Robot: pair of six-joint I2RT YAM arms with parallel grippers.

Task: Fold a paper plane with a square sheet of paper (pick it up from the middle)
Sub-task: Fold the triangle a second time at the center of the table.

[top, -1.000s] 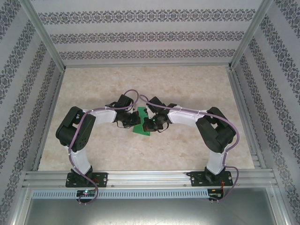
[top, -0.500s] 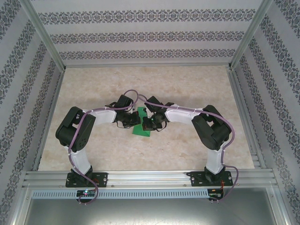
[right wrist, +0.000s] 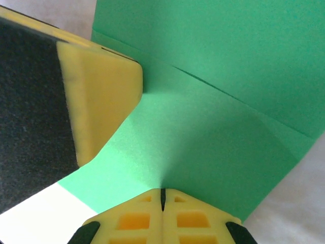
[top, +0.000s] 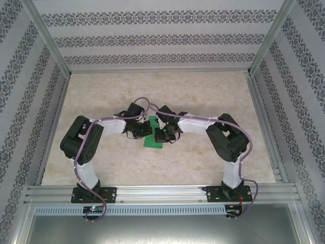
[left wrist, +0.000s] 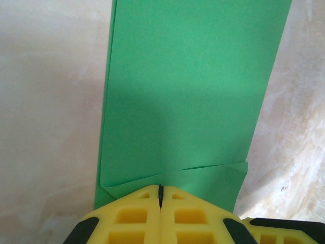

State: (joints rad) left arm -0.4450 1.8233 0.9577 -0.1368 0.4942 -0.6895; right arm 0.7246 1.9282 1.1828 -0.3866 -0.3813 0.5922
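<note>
The green sheet of paper (top: 152, 142) lies flat near the middle of the table (top: 203, 96), between the two wrists, already folded into a narrow band of layers; from the overhead camera its long axis runs from the near side of the table toward the far side, leaning slightly, with the broader end nearer the arm bases and the slimmer end pointing toward the back wall; in the left wrist view the band (left wrist: 188, 91) stretches straight away from the fingers, tilted a little to the right, and a folded edge crosses it just ahead of the tips; the left gripper (left wrist: 160, 192) is clenched, its yellow pads pressed together with only a thin seam between them, the tips set down about midway along the paper; the right gripper (right wrist: 162, 195) is likewise clenched, pads meeting, tips resting on the green surface (right wrist: 203, 127) beside a diagonal crease; whether either one pinches a layer cannot be told; in the right wrist view a yellow finger of the left gripper (right wrist: 101, 86) sits on the paper, near the right one's tips.
</note>
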